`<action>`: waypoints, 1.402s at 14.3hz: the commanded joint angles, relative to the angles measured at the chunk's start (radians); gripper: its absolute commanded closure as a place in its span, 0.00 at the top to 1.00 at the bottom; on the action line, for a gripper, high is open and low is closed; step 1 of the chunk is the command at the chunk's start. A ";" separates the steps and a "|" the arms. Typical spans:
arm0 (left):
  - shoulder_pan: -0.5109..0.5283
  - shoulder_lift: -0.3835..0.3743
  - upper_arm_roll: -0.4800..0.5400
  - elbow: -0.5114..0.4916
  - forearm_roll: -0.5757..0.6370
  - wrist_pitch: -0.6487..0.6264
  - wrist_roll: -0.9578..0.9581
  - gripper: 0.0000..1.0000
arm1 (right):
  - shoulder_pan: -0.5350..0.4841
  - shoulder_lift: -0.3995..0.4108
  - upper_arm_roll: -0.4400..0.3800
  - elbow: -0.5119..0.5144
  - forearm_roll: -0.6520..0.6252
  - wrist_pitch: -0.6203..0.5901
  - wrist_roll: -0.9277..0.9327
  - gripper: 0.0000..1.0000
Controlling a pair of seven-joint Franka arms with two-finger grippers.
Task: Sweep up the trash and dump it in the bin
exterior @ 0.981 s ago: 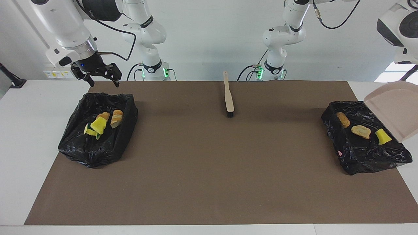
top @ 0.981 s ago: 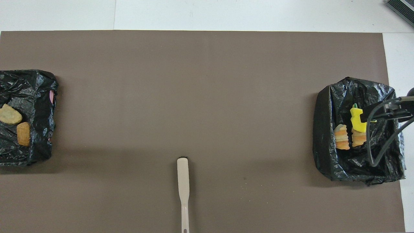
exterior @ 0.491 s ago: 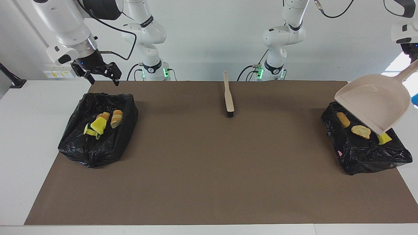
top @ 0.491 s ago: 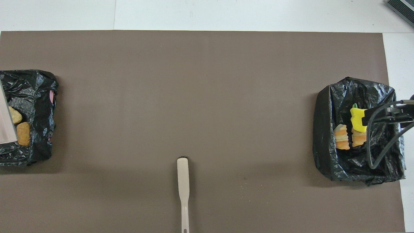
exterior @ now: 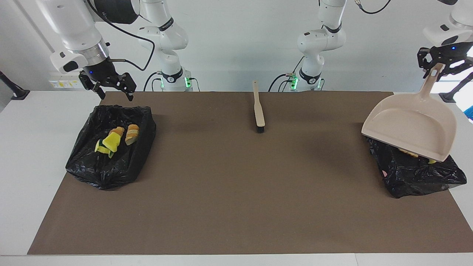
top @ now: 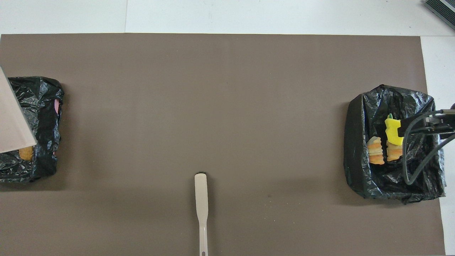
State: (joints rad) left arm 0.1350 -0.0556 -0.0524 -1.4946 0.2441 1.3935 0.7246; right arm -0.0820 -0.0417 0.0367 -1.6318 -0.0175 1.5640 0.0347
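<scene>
Since a second ago my left gripper (exterior: pixel 439 66) has swung the dustpan (exterior: pixel 410 125) back over its bin (exterior: pixel 417 171), pinching the handle. The pan looks empty, though its lip hides most scraps. The trash (exterior: pixel 114 138) lies in both bins. My right gripper (exterior: pixel 111 87) waits spread over the other bin (exterior: pixel 111 155). Dumping seems done; next I would lower the pan level beside the brush (exterior: pixel 258 111).

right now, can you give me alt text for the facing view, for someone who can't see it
The left gripper holds a beige dustpan by its handle over a black-bagged bin at the left arm's end of a brown mat. The right gripper hangs open over a second bagged bin holding yellow and tan scraps. A brush lies between the arm bases.
</scene>
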 commanded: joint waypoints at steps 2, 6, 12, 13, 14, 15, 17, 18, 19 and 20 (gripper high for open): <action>-0.110 -0.102 0.002 -0.179 -0.124 0.027 -0.281 0.00 | -0.018 -0.015 0.011 -0.020 0.004 0.007 0.013 1.00; -0.254 -0.099 0.002 -0.286 -0.169 0.154 -0.570 0.00 | -0.001 -0.015 0.017 -0.019 0.005 0.007 0.010 1.00; -0.460 -0.058 0.000 -0.441 -0.282 0.476 -0.984 0.00 | -0.001 -0.015 0.019 -0.019 0.005 0.008 0.010 1.00; -0.480 -0.044 0.000 -0.443 -0.284 0.505 -0.979 0.00 | -0.001 -0.015 0.019 -0.019 0.005 0.008 0.010 1.00; -0.512 0.000 -0.001 -0.441 -0.290 0.544 -0.981 0.00 | -0.001 -0.015 0.019 -0.019 0.005 0.008 0.010 1.00; -0.550 0.037 -0.001 -0.441 -0.295 0.583 -0.984 0.00 | -0.002 -0.015 0.019 -0.019 0.005 0.008 0.010 1.00; -0.616 0.146 -0.001 -0.431 -0.295 0.642 -0.988 0.00 | -0.002 -0.015 0.019 -0.019 0.005 0.008 0.010 1.00; -0.639 0.199 0.000 -0.429 -0.295 0.692 -1.002 0.00 | -0.001 -0.015 0.019 -0.019 0.005 0.008 0.010 1.00; -0.653 0.239 -0.001 -0.429 -0.295 0.758 -1.025 0.00 | -0.001 -0.015 0.019 -0.019 0.005 0.008 0.010 1.00; -0.655 0.253 -0.001 -0.428 -0.296 0.797 -1.039 0.00 | -0.001 -0.015 0.019 -0.019 0.005 0.008 0.010 1.00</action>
State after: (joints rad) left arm -0.4960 0.1456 -0.0735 -1.9377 -0.0389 2.1155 -0.2924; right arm -0.0805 -0.0417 0.0530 -1.6322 -0.0170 1.5639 0.0347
